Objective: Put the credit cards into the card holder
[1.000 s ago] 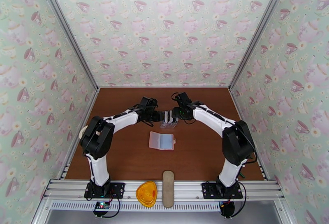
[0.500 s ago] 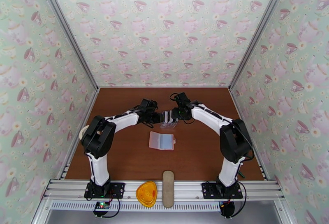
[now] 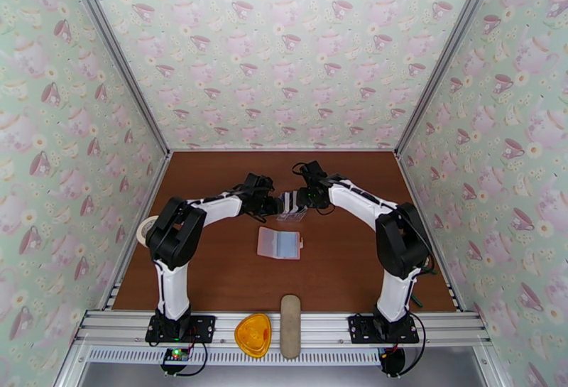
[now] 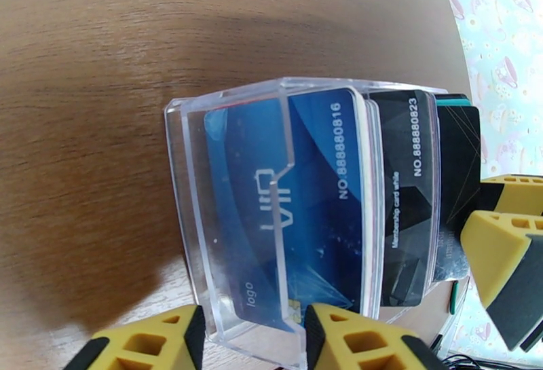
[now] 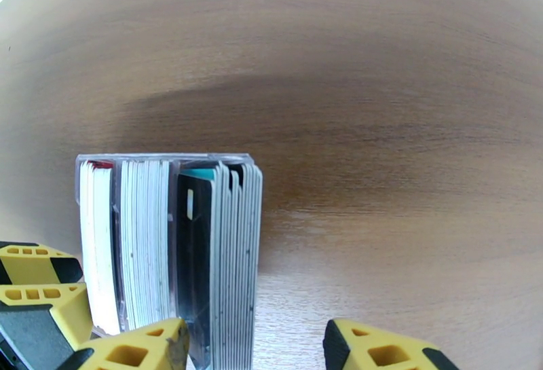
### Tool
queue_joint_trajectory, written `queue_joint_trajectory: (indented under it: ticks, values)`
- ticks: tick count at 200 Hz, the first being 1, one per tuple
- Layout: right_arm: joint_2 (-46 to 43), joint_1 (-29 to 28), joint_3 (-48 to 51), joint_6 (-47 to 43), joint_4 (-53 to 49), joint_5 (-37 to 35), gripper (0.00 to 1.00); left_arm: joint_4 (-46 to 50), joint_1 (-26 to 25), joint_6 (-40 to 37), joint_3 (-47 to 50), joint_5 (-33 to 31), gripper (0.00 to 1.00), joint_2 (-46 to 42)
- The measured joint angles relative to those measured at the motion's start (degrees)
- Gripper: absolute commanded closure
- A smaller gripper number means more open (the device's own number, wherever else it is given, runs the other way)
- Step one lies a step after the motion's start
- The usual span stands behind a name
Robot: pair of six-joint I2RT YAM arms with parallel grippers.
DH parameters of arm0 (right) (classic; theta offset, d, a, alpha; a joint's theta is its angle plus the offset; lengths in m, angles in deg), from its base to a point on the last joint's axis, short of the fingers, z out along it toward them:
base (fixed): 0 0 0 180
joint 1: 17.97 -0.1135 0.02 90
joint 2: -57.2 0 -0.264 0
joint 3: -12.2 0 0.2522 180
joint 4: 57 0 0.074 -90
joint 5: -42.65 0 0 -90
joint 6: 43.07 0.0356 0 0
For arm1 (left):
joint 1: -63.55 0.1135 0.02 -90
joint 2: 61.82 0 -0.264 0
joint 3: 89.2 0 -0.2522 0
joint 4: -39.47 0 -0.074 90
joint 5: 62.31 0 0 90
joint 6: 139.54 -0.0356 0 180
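The credit cards stand on edge in a clear plastic rack at mid-table. A blue card is in front, with black cards behind it. White and black card edges show from above. My left gripper is open, its fingers at the rack's front lower edge. My right gripper is open and straddles the rear cards from the other side. The pale pink card holder lies open and flat, nearer than the rack, with nothing touching it.
On the near rail lie a long beige oval case and an orange piece. A tape roll sits by the left wall. Patterned walls close in the brown table on three sides.
Both arms have leaned in a little toward the rack, their elbows shifting inward. The rack, the cards and the card holder have stayed where they were.
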Motion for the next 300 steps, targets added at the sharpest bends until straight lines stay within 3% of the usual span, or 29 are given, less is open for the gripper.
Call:
queue_joint_trajectory:
  ticks: [88,300]
  values:
    - [2.62,-2.01,-3.32,-1.68,-3.45,-4.52,0.43,-2.97,0.0,0.76,1.62,1.16,0.63,0.0]
    - [3.04,-1.92,-3.89,-3.17,-4.59,-4.59,0.51,-3.04,0.26,0.81,1.7,1.25,0.63,0.0]
